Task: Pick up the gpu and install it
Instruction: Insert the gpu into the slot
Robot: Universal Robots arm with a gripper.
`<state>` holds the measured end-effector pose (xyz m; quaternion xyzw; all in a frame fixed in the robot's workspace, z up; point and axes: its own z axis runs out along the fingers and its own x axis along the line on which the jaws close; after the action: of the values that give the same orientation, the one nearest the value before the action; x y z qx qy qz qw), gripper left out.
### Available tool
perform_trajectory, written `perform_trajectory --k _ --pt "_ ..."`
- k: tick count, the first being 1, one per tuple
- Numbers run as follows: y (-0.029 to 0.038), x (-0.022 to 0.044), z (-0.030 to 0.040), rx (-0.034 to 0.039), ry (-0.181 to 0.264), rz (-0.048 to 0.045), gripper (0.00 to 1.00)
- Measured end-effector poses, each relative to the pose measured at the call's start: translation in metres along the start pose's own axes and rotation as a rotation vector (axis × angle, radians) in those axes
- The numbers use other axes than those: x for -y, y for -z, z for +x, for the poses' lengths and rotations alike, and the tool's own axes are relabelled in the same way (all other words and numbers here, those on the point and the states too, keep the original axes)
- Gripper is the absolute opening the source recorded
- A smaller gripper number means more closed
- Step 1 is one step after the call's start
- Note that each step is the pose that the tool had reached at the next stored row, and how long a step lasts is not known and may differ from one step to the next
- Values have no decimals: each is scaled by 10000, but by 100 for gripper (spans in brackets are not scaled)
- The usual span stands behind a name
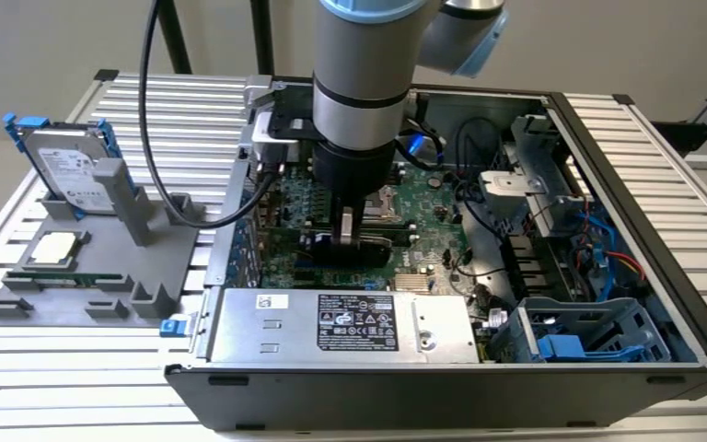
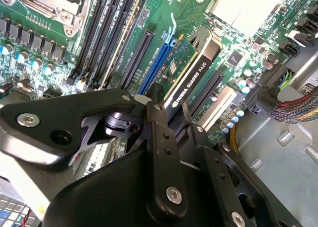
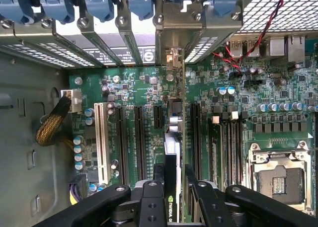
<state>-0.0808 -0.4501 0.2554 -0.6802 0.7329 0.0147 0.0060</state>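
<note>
Seating looks like the step in hand: the gripper (image 1: 351, 241) reaches down into the open computer case (image 1: 599, 120), and its jaws are clamped on the top edge of the gpu (image 2: 191, 83), one finger on each side of the card. The card stands upright on edge over the motherboard (image 1: 434, 198), lined up along one of the long slots (image 3: 195, 132) in the middle of the board. In the first wrist view the gpu (image 3: 171, 152) runs straight away from the fingers toward the metal bracket (image 3: 171, 33) at the rear wall of the case, beside the blue card latches (image 3: 99, 1).

To do this well, I judge the card must stay square to the slot, with pressure straight down and even along its length, and the bracket end should meet its opening in the rear wall without catching.

Whether the bottom edge is fully home in the slot cannot be told; the card's own body and the fingers cover that contact line. In the exterior view the arm hides much of the card. The far end of the card at the bracket is hard to make out.

On the rack outside the case, a hard drive (image 1: 69, 170) stands upright, well apart from the work.
</note>
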Motion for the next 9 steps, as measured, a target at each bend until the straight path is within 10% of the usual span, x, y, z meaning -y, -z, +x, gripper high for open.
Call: perform_trajectory --k 9 --pt "11 -20 -31 1 18 44 0"
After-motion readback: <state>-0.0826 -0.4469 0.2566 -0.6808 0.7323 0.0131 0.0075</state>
